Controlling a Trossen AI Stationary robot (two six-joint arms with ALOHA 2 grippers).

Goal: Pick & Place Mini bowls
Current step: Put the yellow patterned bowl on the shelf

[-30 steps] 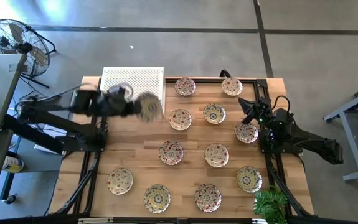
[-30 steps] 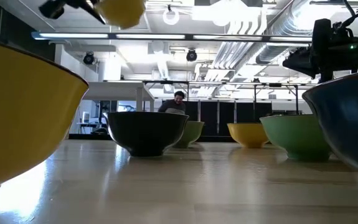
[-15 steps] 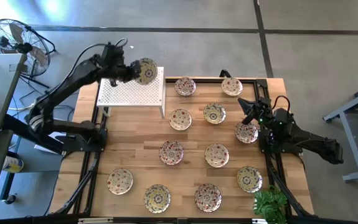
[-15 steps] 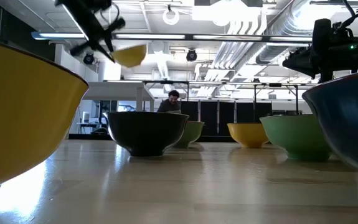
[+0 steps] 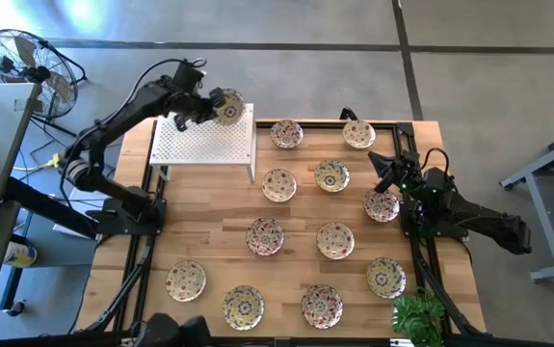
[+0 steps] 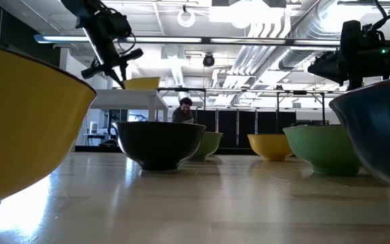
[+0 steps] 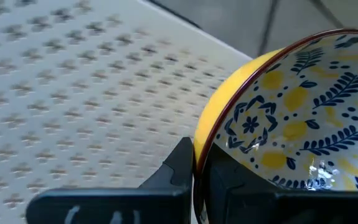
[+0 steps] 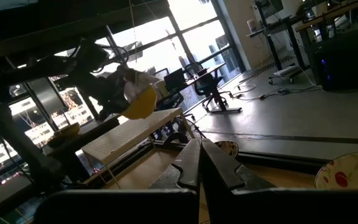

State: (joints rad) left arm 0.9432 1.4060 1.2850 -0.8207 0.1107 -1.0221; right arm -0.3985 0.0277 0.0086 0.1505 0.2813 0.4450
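My left gripper (image 5: 209, 104) is shut on a mini bowl (image 5: 227, 106), yellow outside with blue and yellow leaves inside (image 7: 291, 118). It is at the far right corner of the white perforated rack (image 5: 204, 137), which stands at the table's far left. Several more mini bowls (image 5: 278, 184) rest on their bases in rows across the wooden table (image 5: 209, 241). My right gripper (image 8: 200, 163) is shut on nothing at the table's right side, beside one bowl (image 5: 382, 204). My left gripper pinches the bowl's rim (image 7: 201, 149), one finger (image 7: 179, 163) outside the yellow wall and the other inside. The fingers slant down from the table's left. The bowl (image 8: 140, 101) sits about level, its base at the rack's top.
A floor fan (image 5: 21, 60) stands beyond the table's far left corner and a green plant (image 5: 418, 318) sits at the near right corner. Large bowls (image 6: 159, 144) crowd the low view. A person (image 6: 184, 108) sits in the room behind.
My left gripper has swung with the bowl toward the table's far edge, from beside the rack's near right corner to over its far right corner. It has sunk toward the rack and rolled, staying shut on the bowl.
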